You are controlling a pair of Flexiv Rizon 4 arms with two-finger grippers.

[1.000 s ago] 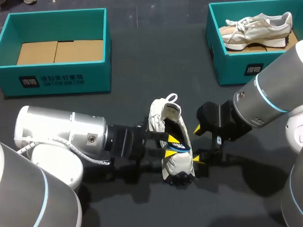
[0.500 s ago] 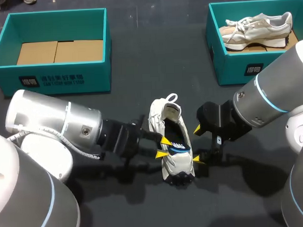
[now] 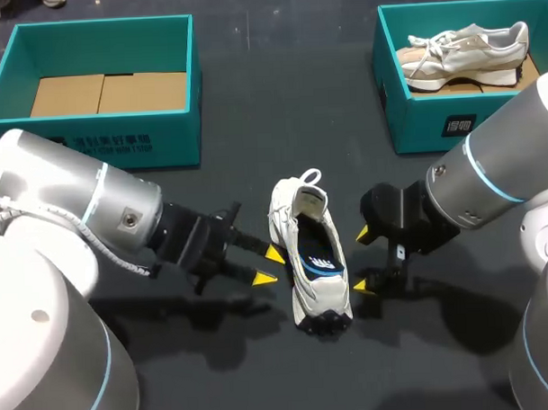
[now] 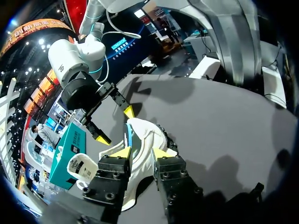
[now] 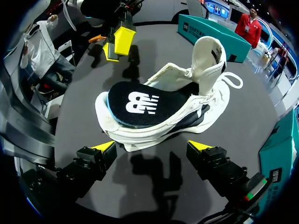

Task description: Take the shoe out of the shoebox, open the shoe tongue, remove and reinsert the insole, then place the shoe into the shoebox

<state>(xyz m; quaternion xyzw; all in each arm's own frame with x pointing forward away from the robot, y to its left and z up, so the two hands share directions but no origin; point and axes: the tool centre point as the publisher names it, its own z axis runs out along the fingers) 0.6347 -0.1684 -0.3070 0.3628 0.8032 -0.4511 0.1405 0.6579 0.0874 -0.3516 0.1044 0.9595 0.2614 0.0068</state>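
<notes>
The head view alone takes in the whole table (image 3: 252, 89): the shoe (image 3: 312, 258) stands on its sole in the middle, out of both boxes, between the two grippers; a teal shoebox (image 3: 105, 139) with a bare cardboard floor sits far back on the left; a second teal shoebox (image 3: 433, 118) far back on the right holds another pale shoe (image 3: 467, 50).

The right wrist view gives what the overhead camera only hints at; a dark insole (image 5: 135, 103) with a white mark and a blue edge lies in the shoe's opening, and the tongue (image 5: 208, 53) stands pulled up at the end away from the robot, a lace loop beside it; the shoe sits just ahead of the fingers, not between them. The left wrist view shows the shoe's other flank close ahead of its own tips, with the other arm's gripper beyond the shoe.

The left arm comes in from the left, slanting down toward the table, its forearm pointing at the shoe; the left gripper (image 3: 269, 266) has its jaws apart, tips just beside the shoe's left side and clear of it. The right arm reaches in from the right, wrist bent down; the right gripper (image 3: 361, 259) has its jaws spread wide, holding nothing, tips close by the shoe's right side.
</notes>
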